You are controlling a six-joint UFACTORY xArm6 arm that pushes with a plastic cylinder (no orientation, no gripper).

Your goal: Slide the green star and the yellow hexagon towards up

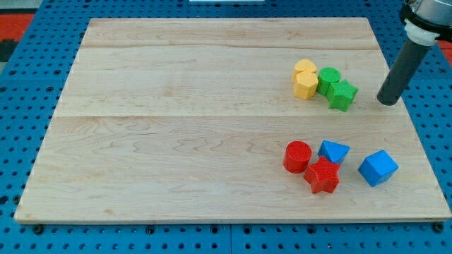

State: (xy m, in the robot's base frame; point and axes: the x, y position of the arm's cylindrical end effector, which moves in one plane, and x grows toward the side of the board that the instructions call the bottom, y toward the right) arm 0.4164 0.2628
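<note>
right of the green star and yellow hexagon, my tip, clear of both, no gripper

No readable text, label, brand, number or sign anywhere in view: none on the pale wooden board, none on the coloured blocks, none on the dark rod, none on the blue perforated surface around the board's edges and corners.

Pale wooden board on blue pegboard.
</note>
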